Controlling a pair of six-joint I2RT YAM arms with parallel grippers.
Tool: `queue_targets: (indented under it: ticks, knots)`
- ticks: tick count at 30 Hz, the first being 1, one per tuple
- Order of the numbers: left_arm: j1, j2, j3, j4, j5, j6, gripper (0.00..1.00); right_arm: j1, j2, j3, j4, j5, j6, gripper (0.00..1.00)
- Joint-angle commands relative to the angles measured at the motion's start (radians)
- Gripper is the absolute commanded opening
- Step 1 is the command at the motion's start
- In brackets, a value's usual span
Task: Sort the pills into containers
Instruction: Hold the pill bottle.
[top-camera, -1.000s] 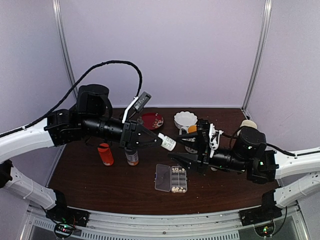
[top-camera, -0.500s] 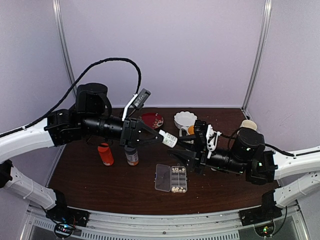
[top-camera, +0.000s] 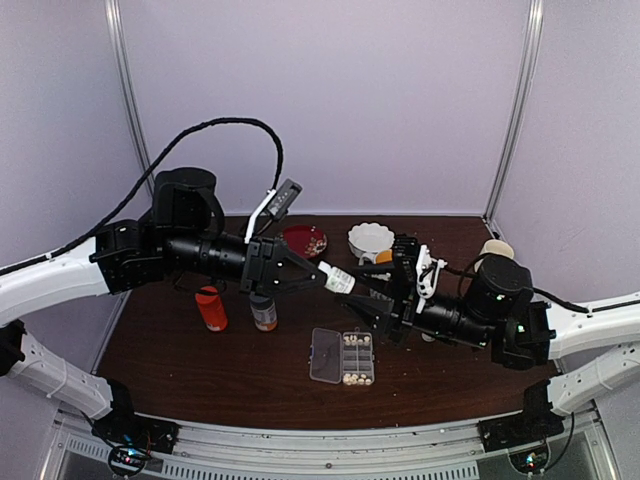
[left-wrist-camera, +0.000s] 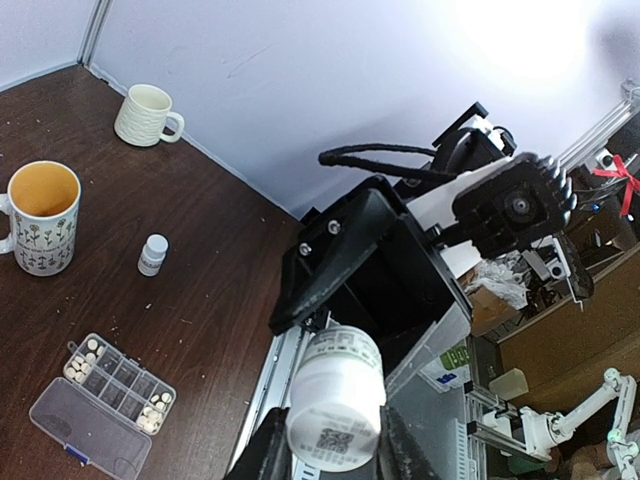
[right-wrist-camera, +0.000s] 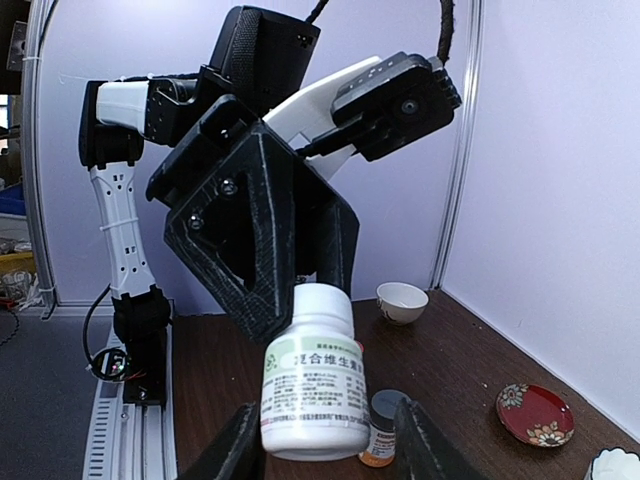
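Left wrist view is showing the left gripper (left-wrist-camera: 330, 445) pinching a white bottle (left-wrist-camera: 335, 385) by one end, fingers pressing on both flanks; the bottle is lying nearly level in mid-air, its free end pointing at the right gripper (right-wrist-camera: 325, 440); this attitude is probably presenting it for a handover or for opening, since working a cap needs two grips. Right gripper fingers are standing spread either side of the free end, a sliver of gap showing on each flank, so no clamp is being applied as far as its wrist view shows. Both arms are meeting above the table (top-camera: 200, 370), on the far side of the box (top-camera: 343, 357); its lid is lying open to the left, and pills (top-camera: 352, 347) are sitting in several cells. An orange bottle (top-camera: 211, 308) and an amber vial (top-camera: 264, 314) are standing left of the box, apart from it; a red dish (top-camera: 304, 241) and a white bowl (top-camera: 370, 238) are sitting near the back wall. Open room is lying toward the near edge, in front of the box; sideways travel is being limited by the facing arms.
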Motion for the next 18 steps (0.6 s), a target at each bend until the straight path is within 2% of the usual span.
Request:
queue_targets:
  ticks: [1, 5, 8, 10, 12, 14, 16, 18]
  knots:
    - [-0.007, 0.008, -0.005, 0.064, 0.026, -0.009, 0.26, 0.006, -0.014, 0.006, 0.039, 0.019, 0.011, 0.42]
    - [-0.006, 0.010, -0.005, 0.064, 0.024, -0.008, 0.26, 0.007, -0.011, 0.006, 0.030, 0.009, 0.012, 0.34]
    - [-0.006, 0.010, -0.007, 0.064, 0.026, -0.010, 0.28, 0.008, -0.015, 0.007, 0.018, -0.003, 0.009, 0.24]
    - [-0.006, 0.010, -0.010, 0.063, 0.025, -0.012, 0.35, 0.007, -0.019, 0.006, 0.013, -0.006, 0.005, 0.23]
    - [-0.007, 0.010, -0.011, 0.061, 0.023, -0.020, 0.53, 0.007, -0.023, 0.004, 0.006, -0.008, 0.000, 0.21]
    - [-0.007, 0.005, -0.011, 0.063, 0.018, -0.024, 0.62, 0.007, -0.025, 0.002, -0.001, -0.010, -0.003, 0.20]
    - [-0.007, 0.002, -0.015, 0.072, 0.012, -0.026, 0.65, 0.006, -0.025, 0.001, -0.004, -0.014, -0.005, 0.20]
    - [-0.007, -0.003, -0.021, 0.083, 0.010, -0.029, 0.63, 0.007, -0.026, 0.002, -0.005, -0.017, -0.003, 0.20]
